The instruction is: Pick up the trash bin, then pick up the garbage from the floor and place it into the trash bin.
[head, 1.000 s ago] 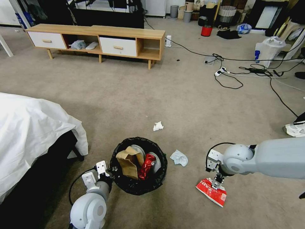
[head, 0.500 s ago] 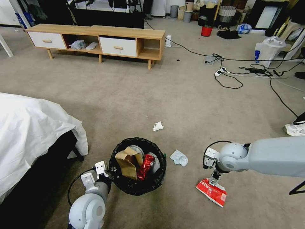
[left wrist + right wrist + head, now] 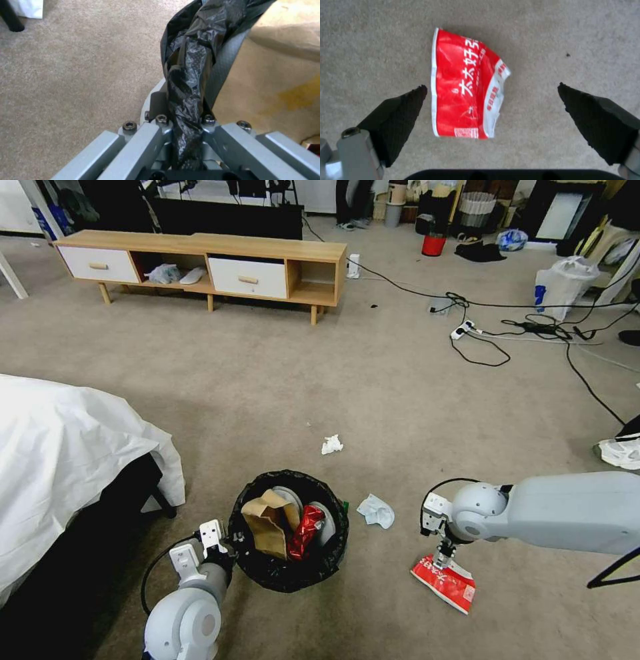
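The trash bin [image 3: 291, 577], lined with a black bag, is held at its near-left rim by my left gripper [image 3: 230, 545], which is shut on the bag-covered rim [image 3: 186, 100]. Inside lie a brown paper bag [image 3: 267, 521] and a red can [image 3: 305, 530]. On the floor [image 3: 347, 380] to the right lies a flattened red-and-white carton [image 3: 445, 584] [image 3: 466, 87]. My right gripper [image 3: 443, 561] [image 3: 491, 87] hangs open just above it, one finger on each side. Two crumpled white tissues [image 3: 331, 445] [image 3: 376, 511] lie on the carpet, one beyond the bin and one just to the right of it.
A bed with a white sheet [image 3: 73, 453] stands at the left. A low wooden cabinet [image 3: 207, 263] stands at the back. Black cables and a power strip [image 3: 480, 330] trail over the carpet at the right, near a large white plastic bag [image 3: 560, 283].
My right arm has shifted slightly left and lower over the carton. The left gripper and the bin have stayed in place.
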### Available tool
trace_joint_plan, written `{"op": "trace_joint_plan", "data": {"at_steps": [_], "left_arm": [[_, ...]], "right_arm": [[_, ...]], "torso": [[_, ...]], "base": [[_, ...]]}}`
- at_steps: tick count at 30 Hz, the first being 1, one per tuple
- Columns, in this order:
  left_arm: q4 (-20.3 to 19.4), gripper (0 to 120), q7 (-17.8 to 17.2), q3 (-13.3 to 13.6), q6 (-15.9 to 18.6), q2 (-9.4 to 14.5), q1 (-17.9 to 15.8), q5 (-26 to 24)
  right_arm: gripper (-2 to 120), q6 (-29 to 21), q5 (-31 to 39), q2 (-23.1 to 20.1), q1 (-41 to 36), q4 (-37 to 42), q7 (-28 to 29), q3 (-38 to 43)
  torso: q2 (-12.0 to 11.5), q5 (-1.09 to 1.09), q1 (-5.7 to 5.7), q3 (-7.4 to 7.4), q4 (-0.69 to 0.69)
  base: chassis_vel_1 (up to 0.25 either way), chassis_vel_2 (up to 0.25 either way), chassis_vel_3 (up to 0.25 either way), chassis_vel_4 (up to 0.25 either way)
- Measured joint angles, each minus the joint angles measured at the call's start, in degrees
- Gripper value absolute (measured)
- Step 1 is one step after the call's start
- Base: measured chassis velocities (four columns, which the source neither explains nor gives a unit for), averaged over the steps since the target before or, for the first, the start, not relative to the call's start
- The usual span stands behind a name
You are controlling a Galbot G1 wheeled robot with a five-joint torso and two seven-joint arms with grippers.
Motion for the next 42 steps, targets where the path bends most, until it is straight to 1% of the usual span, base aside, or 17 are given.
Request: {"op": "trace_joint_plan", "data": {"at_steps": [4,10,20,34,42], "left_arm": [[0.0,2,0.0,-0.1,0.0,0.0,0.1,0.1],[-0.1,2,-0.1,-0.3,-0.1,0.0,0.2,0.1],[-0.1,2,-0.1,-0.3,-0.1,0.2,0.4,0.2],[0.1,2,-0.2,-0.3,-0.2,0.0,0.5,0.5],[0.3,2,-0.2,-0.3,-0.2,-0.3,0.5,0.8]], "right_arm": [[100,0.0,-0.3,-1.2,-1.4,-1.1,-0.1,0.8],[100,0.1,-0.9,-1.4,-2.1,-1.7,-0.3,0.9],[100,0.5,-3.4,-1.1,-4.2,-2.8,-1.2,2.2],[100,1.2,-6.4,-0.1,-5.2,-4.6,-2.8,2.7],[100,1.3,-7.0,0.9,-5.2,-4.2,-2.9,2.7]], "torso": [[0.0,-0.01,0.00,0.00,0.01],[0.0,-0.01,0.00,0.00,0.01],[0.0,0.00,0.00,0.00,0.00],[0.0,0.00,0.00,0.00,0.00],[0.0,0.00,0.00,0.00,0.00]], "base": [[0.000,0.000,0.000,0.000],[0.000,0.000,0.000,0.000],[0.000,0.000,0.000,0.000],[0.000,0.000,0.000,0.000],[0.000,0.000,0.000,0.000]]}}
